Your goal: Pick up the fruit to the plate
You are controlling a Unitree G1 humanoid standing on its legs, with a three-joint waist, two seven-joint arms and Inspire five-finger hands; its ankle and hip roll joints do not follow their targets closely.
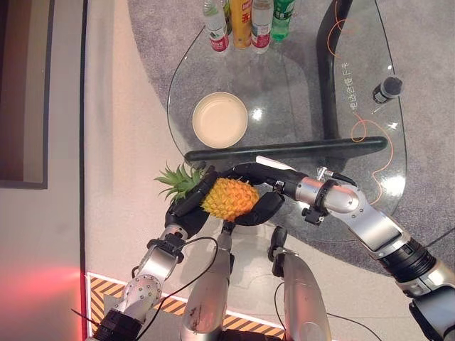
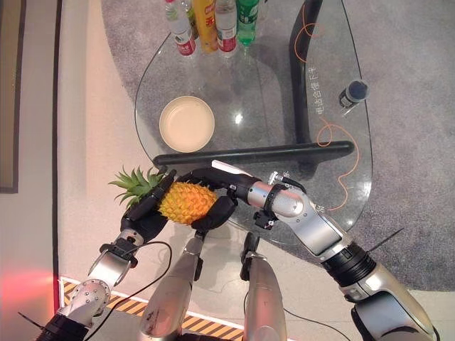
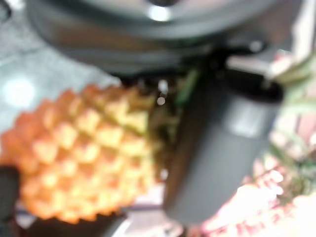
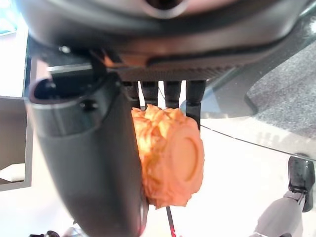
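Nearest to me, I have the pineapple (image 1: 229,198) between both hands, off the table, just short of the near edge of the glass table (image 1: 298,106). My left hand (image 1: 186,210) is still open around the crown end, its fingers laid along the fruit beside the green leaves, and the left wrist view shows the thumb close to the scaly skin. My right hand (image 1: 264,186) is wrapped round the butt end, fingers curled over the top and thumb underneath; the right wrist view shows the flat cut base sitting between thumb and fingers. So I judge the pick-up done and the carry only begun. Just beyond the hands runs the dark bar (image 1: 288,150) of the table frame, and past that, on the glass, the cream plate (image 1: 220,119) sits bare, well apart from the fruit. What is left, as I read it, is lifting over the bar, setting down on the plate and letting go. Farther still stand five bottles (image 1: 249,21) at the far rim.
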